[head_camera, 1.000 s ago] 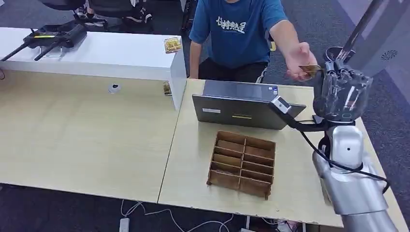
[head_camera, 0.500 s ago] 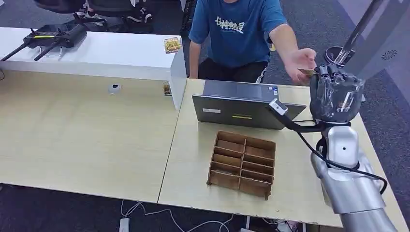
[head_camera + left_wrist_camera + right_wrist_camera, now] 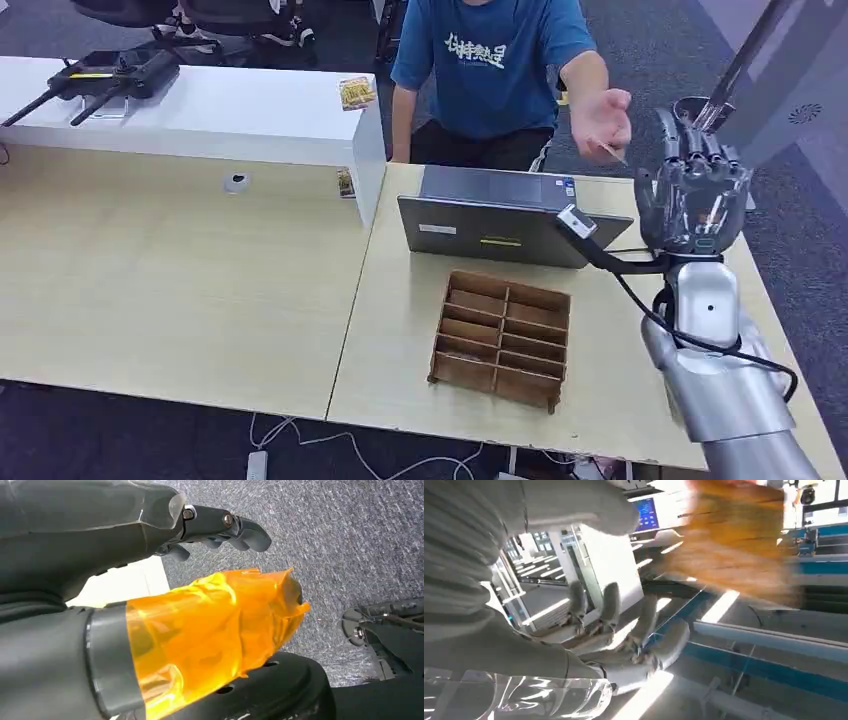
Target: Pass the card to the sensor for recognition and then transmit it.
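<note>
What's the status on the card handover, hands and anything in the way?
Right hand raised, fingers spread, holding nothing. Left hand hanging over grey carpet, holding nothing. Thin gold card pinched in the person's hand, apart from the robot's fingers. Nothing in between.

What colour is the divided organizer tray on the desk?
Brown, like wood or cardboard; the tray shows best in the head view.

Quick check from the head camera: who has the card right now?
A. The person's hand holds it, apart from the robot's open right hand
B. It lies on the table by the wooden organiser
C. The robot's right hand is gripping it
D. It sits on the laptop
A: the card is in the person's hand, while the right hand stands beside it, fingers spread and holding nothing.
</note>
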Robot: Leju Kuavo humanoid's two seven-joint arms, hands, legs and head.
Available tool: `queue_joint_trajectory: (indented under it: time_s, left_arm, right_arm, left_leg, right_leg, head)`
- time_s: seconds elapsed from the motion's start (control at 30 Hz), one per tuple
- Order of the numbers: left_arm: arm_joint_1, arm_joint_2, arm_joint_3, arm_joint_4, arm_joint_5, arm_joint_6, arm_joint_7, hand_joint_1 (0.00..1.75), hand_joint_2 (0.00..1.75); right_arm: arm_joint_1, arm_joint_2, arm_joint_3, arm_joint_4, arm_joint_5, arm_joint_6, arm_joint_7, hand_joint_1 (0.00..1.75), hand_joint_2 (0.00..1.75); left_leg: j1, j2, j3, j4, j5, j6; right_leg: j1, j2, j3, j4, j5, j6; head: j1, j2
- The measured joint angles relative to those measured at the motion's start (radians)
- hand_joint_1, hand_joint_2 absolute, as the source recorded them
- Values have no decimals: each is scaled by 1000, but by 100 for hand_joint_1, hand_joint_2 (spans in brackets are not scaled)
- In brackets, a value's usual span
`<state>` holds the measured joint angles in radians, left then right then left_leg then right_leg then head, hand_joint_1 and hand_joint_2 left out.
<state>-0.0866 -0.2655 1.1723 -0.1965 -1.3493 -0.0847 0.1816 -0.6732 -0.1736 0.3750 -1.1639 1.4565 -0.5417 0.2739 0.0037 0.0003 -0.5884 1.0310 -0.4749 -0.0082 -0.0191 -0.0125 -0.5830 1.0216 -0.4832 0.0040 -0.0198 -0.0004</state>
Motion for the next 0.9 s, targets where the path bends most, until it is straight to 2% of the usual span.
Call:
queue_joint_trajectory:
  time_s: [0.9]
  left_arm:
    - [0, 0, 0, 0, 5, 0, 5, 0, 0]
  right_arm:
    - [18, -2, -11, 2, -18, -21, 1, 0, 175]
  left_leg:
    - [0, 0, 0, 0, 0, 0]
  right_leg:
    - [0, 0, 0, 0, 0, 0]
  head:
    - [0, 0]
